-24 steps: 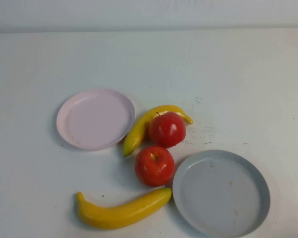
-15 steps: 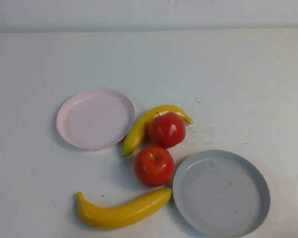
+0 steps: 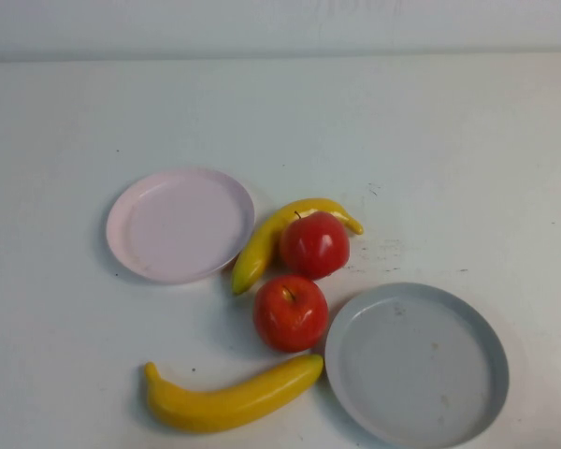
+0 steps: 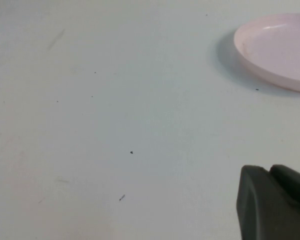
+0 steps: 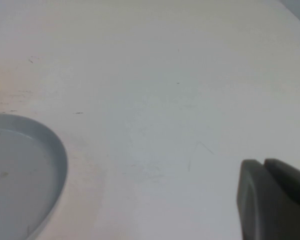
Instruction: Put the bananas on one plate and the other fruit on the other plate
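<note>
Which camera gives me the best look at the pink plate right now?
The high view: the whole pink plate shows, empty, with a banana beside its rim. The left wrist view catches only part of it, beyond the shut left gripper. The right wrist view shows none of it, only the grey-blue plate and the shut right gripper.

No text, label, brand, number or sign can be read anywhere in these views.
</note>
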